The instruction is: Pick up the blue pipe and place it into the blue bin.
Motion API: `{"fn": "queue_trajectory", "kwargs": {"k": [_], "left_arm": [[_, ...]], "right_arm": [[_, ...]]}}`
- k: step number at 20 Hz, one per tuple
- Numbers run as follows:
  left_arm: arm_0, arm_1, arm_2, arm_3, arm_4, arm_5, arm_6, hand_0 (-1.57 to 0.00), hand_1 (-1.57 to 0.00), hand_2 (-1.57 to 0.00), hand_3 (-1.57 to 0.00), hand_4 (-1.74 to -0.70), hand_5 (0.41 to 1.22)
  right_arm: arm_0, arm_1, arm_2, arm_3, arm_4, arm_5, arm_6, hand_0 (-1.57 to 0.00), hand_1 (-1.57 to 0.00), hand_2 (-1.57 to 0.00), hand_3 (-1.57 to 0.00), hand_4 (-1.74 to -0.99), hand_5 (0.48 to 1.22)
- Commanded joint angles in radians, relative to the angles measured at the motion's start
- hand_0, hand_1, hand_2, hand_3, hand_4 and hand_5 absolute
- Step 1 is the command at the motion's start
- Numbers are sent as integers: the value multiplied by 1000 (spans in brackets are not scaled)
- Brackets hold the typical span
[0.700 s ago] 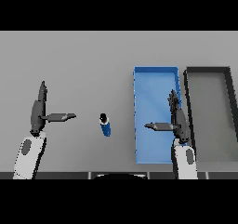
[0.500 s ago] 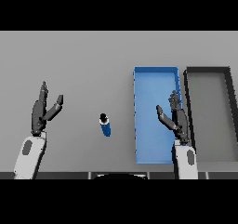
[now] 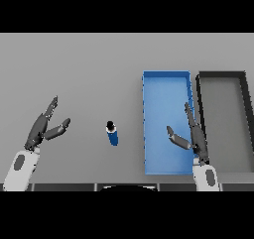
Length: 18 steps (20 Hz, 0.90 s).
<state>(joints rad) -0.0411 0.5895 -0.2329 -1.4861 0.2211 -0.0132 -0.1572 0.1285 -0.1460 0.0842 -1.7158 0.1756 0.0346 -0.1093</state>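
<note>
Blue pipe on the table, between the spread left hand and spread right hand over the blue bin.

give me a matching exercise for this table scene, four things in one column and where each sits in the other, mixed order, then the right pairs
Things:
1. blue pipe
2. blue bin
3. dark bin
4. left hand

Places:
A. far right of the table
B. over the bare table at the left, fingers open
C. on the table between the two hands, left of the blue bin
D. between the pipe and the dark bin, with the right hand over it

Pairs: 1-C, 2-D, 3-A, 4-B
</note>
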Motion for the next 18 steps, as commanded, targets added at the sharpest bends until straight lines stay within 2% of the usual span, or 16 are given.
{"fn": "queue_trajectory", "kwargs": {"k": [1,4,7,8,9,11,12,17,18], "left_arm": [[0,7,-3,5,6,-27,-20,1,1,1,1,-966,594],[52,69,-35,-76,17,-107,-24,1,1,1,1,-1007,561],[81,62,-102,-129,-4,-155,-15,1,1,1,1,-1071,522],[91,62,-126,-151,-9,-170,11,1,1,1,1,-1095,510],[83,45,-156,-158,-24,-175,44,1,1,1,1,-1113,497],[80,25,-197,-181,-61,-170,69,1,1,1,1,-1132,475],[77,5,-222,-185,-79,-167,90,1,1,1,1,-1137,464],[14,-94,-279,-138,-112,-165,123,1,1,1,1,-1147,452],[4,-119,-292,-111,-132,-159,106,1,1,1,1,-1151,456]], "right_arm": [[2,-9,-6,-2,-5,5,4,1,1,1,1,-1197,621],[0,-18,-4,-3,0,8,-2,1,1,1,1,-1180,617],[-13,-10,5,11,6,8,2,1,1,1,1,-1174,616],[-13,-12,2,10,0,13,3,1,1,1,1,-1173,616],[-25,-17,0,14,12,5,18,1,1,1,1,-1164,617],[-2,-17,-2,3,-4,16,-5,1,1,1,1,-1182,618],[-1,-13,-3,4,-2,11,10,1,1,1,1,-1189,619],[-1,-1,0,-2,-11,13,13,1,1,1,1,-1218,627],[-3,-7,-5,-11,-15,15,15,1,1,1,1,-1217,626]]}}
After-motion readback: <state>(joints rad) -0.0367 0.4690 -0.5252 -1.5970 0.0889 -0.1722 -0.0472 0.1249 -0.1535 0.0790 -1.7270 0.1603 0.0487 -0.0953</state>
